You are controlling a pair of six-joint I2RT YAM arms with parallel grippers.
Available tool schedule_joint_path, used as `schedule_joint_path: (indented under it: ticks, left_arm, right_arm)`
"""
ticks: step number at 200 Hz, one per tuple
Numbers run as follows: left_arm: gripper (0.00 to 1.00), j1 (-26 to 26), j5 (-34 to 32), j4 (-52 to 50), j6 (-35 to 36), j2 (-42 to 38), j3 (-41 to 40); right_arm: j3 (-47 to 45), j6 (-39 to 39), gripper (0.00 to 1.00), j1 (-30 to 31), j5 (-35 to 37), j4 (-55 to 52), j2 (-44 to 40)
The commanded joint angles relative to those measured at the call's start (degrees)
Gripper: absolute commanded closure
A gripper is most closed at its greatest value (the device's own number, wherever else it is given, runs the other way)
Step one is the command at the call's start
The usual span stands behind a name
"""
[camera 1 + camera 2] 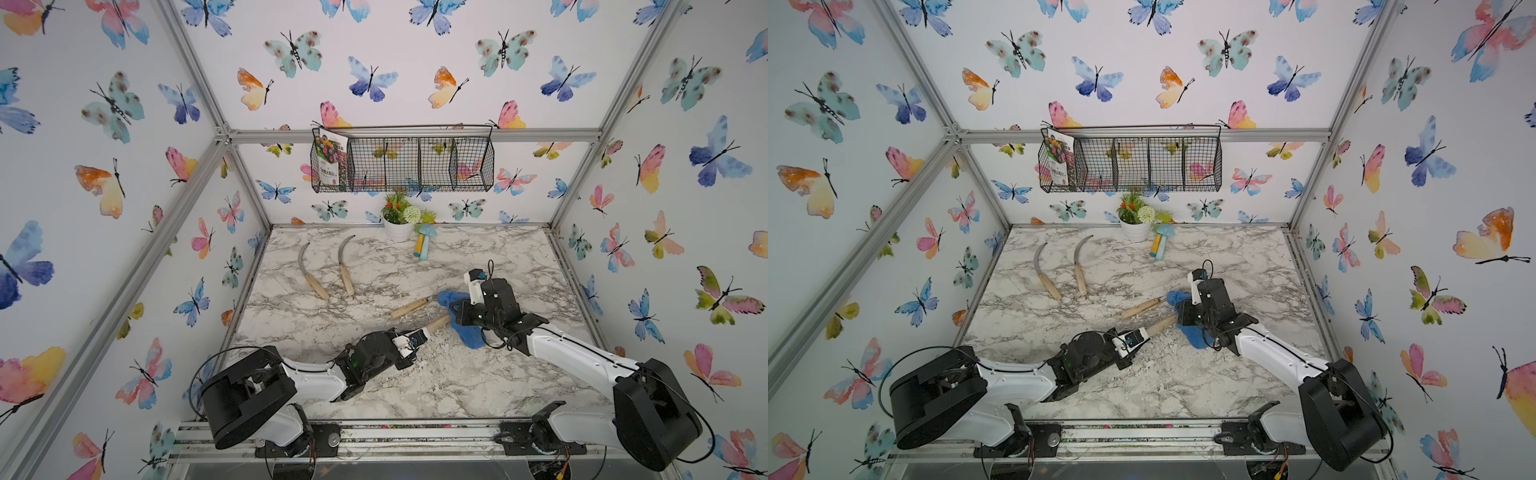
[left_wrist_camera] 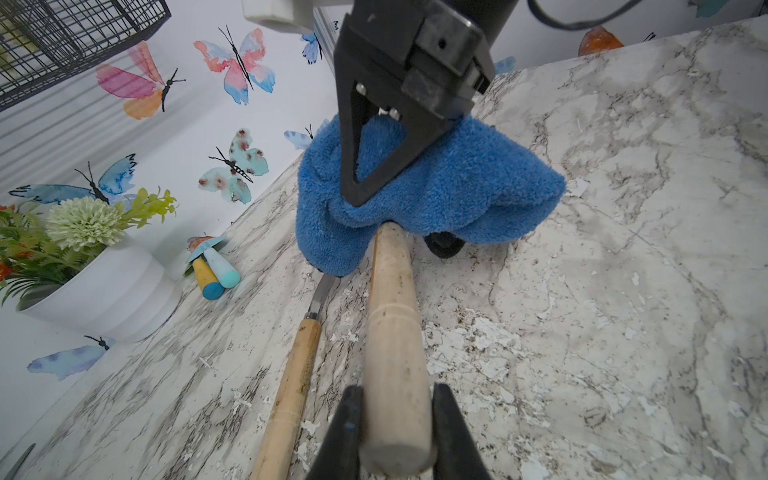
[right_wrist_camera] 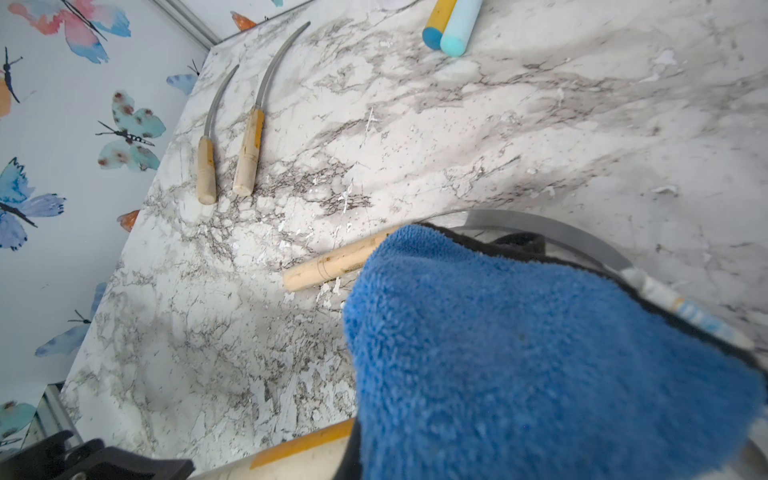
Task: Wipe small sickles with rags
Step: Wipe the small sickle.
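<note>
While my left gripper is clamped on the pale wooden handle of one sickle, my right gripper is closed on a fold of the blue rag, just ahead of my left jaws. The blade is buried under the cloth, so I can't see it. Here's the risk: that smooth, round handle could twist in my left grip if the rag drags. The thick terry loops could snag on a thin curved edge. The hanging cloth could nudge the second sickle, lying just beside my left jaws. A far sickle and its neighbour lie well apart from both grippers, their grey blades slim and arched. The marble-look table looks flaky and scuffed.
</note>
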Motion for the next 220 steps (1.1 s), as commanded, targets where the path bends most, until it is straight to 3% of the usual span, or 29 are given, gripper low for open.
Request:
schedule_joint_path:
  ticks: [1,41,76,96,162,191,220]
  left_arm:
    - [1.0,-0.07,0.46,2.68,0.37,-1.39,0.02]
    - [1.0,-0.09,0.37,3.11,0.2,-2.13,-0.48]
    - [1.0,0.0,0.46,3.25,0.19,-2.46,-0.63]
    - [1.0,0.02,0.71,3.18,0.2,-2.15,-0.51]
    - [1.0,0.02,0.82,2.89,0.2,-1.83,-0.25]
    - [1.0,0.02,0.72,2.85,0.18,-1.75,-0.11]
    - [1.0,0.02,0.5,2.84,0.11,-1.88,-0.21]
  right_arm:
    - [-3.29,0.84,0.98,-3.87,1.12,1.82,-0.06]
    - [-8.52,0.85,0.98,-20.45,-5.86,5.57,5.03]
    - [-7.41,0.61,0.98,-21.91,-7.7,5.07,5.72]
    - [-6.57,0.69,0.98,-19.74,-9.09,4.66,3.7]
    - [0.2,3.28,0.98,0.83,-0.58,1.61,1.56]
    - [0.0,3.24,0.98,2.48,-0.14,1.82,1.06]
    - [-1.44,3.09,0.98,1.91,6.15,-0.07,0.58]
